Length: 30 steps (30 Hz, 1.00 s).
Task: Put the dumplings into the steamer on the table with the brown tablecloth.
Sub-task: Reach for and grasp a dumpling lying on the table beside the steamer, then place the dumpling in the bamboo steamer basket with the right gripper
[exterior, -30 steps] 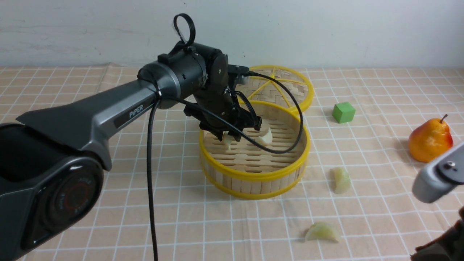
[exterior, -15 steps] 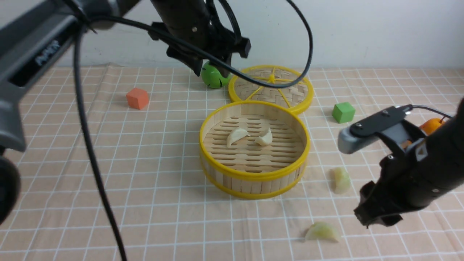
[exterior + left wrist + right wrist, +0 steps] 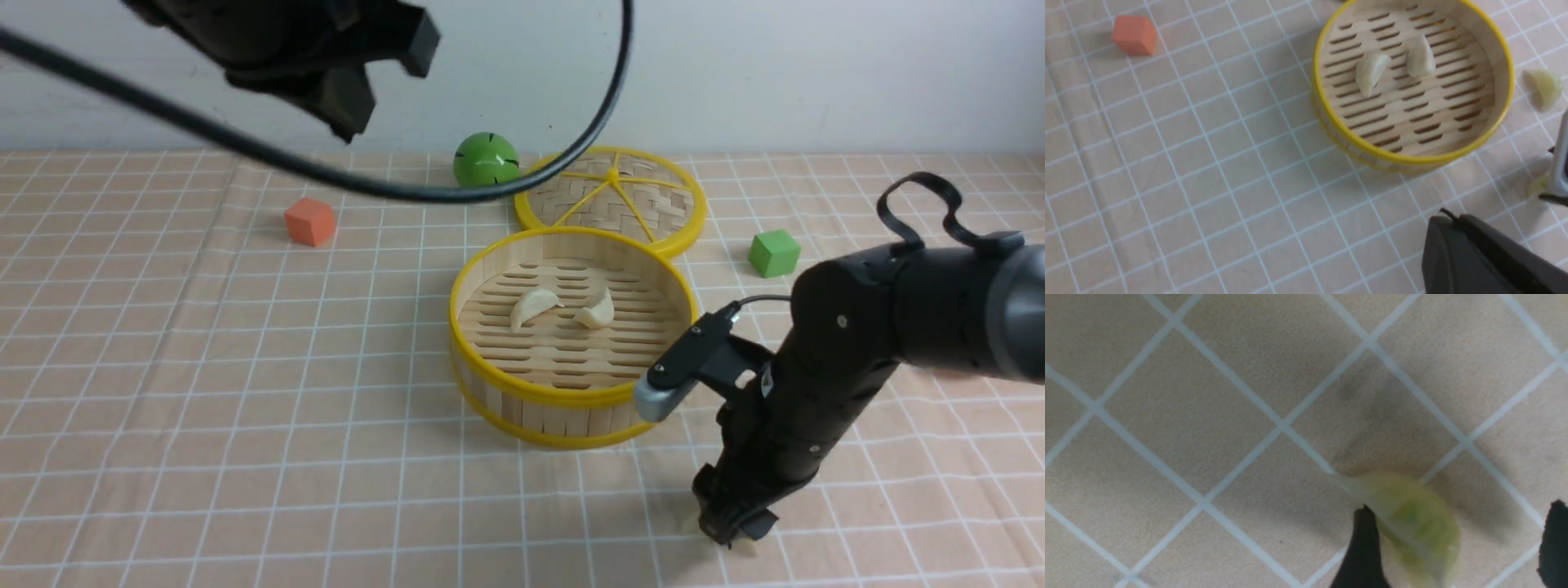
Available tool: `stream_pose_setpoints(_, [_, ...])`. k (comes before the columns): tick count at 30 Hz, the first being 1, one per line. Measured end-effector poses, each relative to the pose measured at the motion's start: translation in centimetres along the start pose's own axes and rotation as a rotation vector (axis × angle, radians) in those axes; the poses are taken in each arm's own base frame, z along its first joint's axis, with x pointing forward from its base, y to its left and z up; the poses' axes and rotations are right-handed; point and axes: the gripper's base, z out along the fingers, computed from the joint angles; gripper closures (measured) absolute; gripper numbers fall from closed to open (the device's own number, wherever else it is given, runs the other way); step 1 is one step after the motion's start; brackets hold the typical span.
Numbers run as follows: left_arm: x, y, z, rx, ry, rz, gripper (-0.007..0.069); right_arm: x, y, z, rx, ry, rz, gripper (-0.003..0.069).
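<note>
The steamer stands mid-table on the brown tablecloth with two cream-white dumplings on its slatted floor; it also shows in the left wrist view. My right gripper is down at the cloth in front of and right of the steamer. It is open, its fingers either side of a pale green dumpling that touches one finger. The other green dumpling lies right of the steamer, hidden by my right arm in the front view. My left gripper is shut, empty, raised high at the left.
A flat woven lid lies behind the steamer, with a green ball beside it. An orange cube sits at the back left and a green cube to the right. The left arm's cable hangs across the back.
My left gripper let go of a cream dumpling in the steamer and rose up and to the left. My right arm swung in and came down over the near green dumpling.
</note>
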Motion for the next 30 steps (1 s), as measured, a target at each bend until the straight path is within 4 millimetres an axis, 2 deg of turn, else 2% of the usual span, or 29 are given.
stream_pose_setpoints(2, [1.1, 0.2, -1.0, 0.000, -0.002, -0.006, 0.0638, 0.0, 0.0, 0.4, -0.004, 0.010, 0.001, 0.0160])
stream_pose_setpoints(3, [2.9, 0.4, -1.9, 0.002, 0.014, -0.017, 0.0638, 0.1, 0.0, 0.7, -0.010, 0.015, 0.004, 0.0209])
stream_pose_setpoints(4, [3.8, 0.5, -2.8, 0.003, 0.007, -0.021, 0.0638, 0.0, 0.0, 0.7, -0.010, 0.011, 0.004, 0.0238])
stream_pose_setpoints(5, [5.5, 0.7, -3.4, 0.002, 0.018, -0.024, 0.0638, -0.1, 0.0, 0.7, -0.017, 0.003, 0.014, 0.0302])
stream_pose_setpoints(7, [7.0, 0.9, -4.2, 0.002, 0.021, -0.027, 0.0638, -0.2, 0.1, 0.7, -0.024, -0.001, 0.024, 0.0392])
stream_pose_setpoints(8, [7.2, 0.9, -4.2, 0.002, 0.022, -0.028, 0.0638, -0.2, 0.1, 0.7, -0.026, -0.001, 0.025, 0.0405])
stream_pose_setpoints(9, [8.7, 1.1, -4.8, 0.001, 0.025, -0.029, 0.0638, -0.3, 0.2, 0.6, -0.035, -0.004, 0.035, 0.0455])
stream_pose_setpoints(11, [10.2, 1.3, -5.3, 0.002, 0.029, -0.030, 0.0638, -0.4, 0.2, 0.2, -0.041, -0.004, 0.037, 0.0452])
stream_pose_setpoints(13, [13.2, 1.6, -5.8, 0.002, 0.036, -0.031, 0.0638, -1.0, 0.3, -1.7, -0.052, -0.016, 0.051, 0.0447])
stream_pose_setpoints(14, [13.4, 1.6, -5.8, 0.002, 0.037, -0.031, 0.0638, -1.2, 0.3, -2.1, -0.052, -0.025, 0.053, 0.0447])
stream_pose_setpoints(17, [17.0, 2.0, -6.0, 0.006, 0.029, -0.037, 0.0638, -3.2, 0.3, -6.5, -0.051, -0.134, 0.080, 0.0447])
stream_pose_setpoints(19, [18.8, 2.2, -6.4, 0.012, -0.004, -0.041, 0.0638, -4.5, 0.2, -8.6, -0.050, -0.203, 0.095, 0.0447])
stream_pose_setpoints(20, [19.4, 2.3, -6.5, 0.014, -0.017, -0.044, 0.0638, -4.8, 0.2, -9.0, -0.049, -0.216, 0.096, 0.0447])
stream_pose_setpoints(21, [20.8, 2.5, -6.8, 0.019, -0.056, -0.055, 0.0638, -5.9, 0.2, -10.2, -0.046, -0.261, 0.097, 0.0447])
stream_pose_setpoints(25, [24.5, 2.9, -7.4, 0.050, -0.216, -0.115, 0.0638, -8.8, 0.9, -10.1, -0.056, -0.292, 0.069, 0.0447])
stream_pose_setpoints(29, [27.0, 3.1, -7.2, 0.080, -0.337, -0.169, 0.0638, -11.9, 2.1, -7.2, -0.073, -0.268, 0.044, 0.0447])
stream_pose_setpoints(30, [27.2, 3.2, -7.3, 0.083, -0.348, -0.174, 0.0638, -12.1, 2.2, -7.0, -0.074, -0.267, 0.044, 0.0447])
